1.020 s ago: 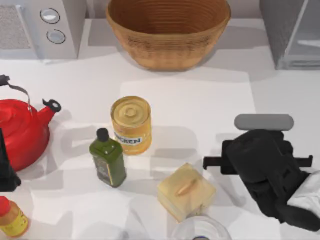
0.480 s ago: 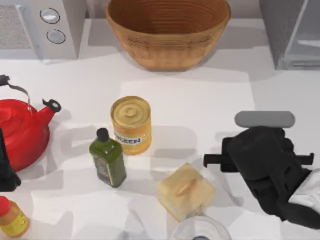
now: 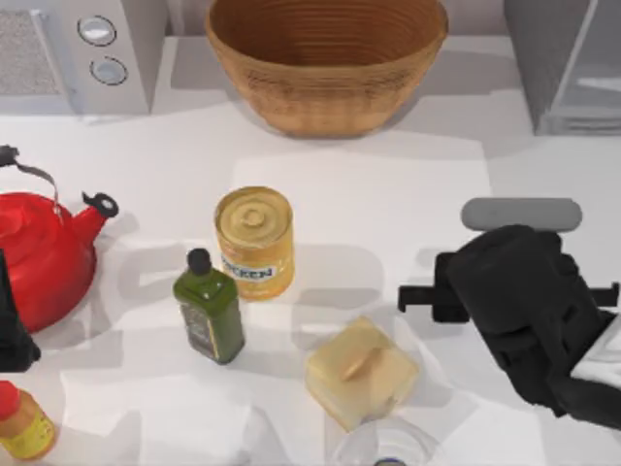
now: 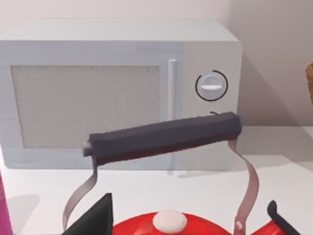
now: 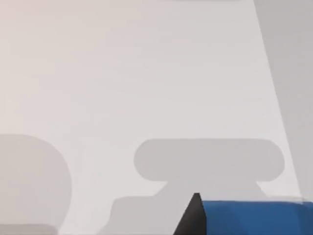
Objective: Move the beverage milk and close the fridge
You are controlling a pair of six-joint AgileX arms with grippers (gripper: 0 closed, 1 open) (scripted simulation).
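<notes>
The beverage milk (image 5: 254, 219) shows in the right wrist view as a blue top edge pressed against one black fingertip (image 5: 194, 211). My right gripper (image 3: 505, 282) hangs above the right half of the table, shut on the carton, and its black body hides the carton from above. Its shadow (image 3: 521, 215) lies on the table a little farther back. The fridge (image 3: 548, 58) stands at the back right corner, its grey panel swung aside from the pale interior. My left gripper (image 3: 10, 335) is parked at the left edge, open, just above the red kettle (image 3: 39, 257).
A wicker basket (image 3: 325, 63) stands at the back centre and a microwave (image 3: 82, 53) at the back left. A yellow can (image 3: 254, 241), a green bottle (image 3: 209, 309) and a pale butter-like block (image 3: 361, 371) occupy the middle. A small yellow bottle (image 3: 21, 422) sits front left.
My right arm has shifted slightly to the right and toward the back. Its shadow has moved with it toward the fridge. The left arm has not moved.
</notes>
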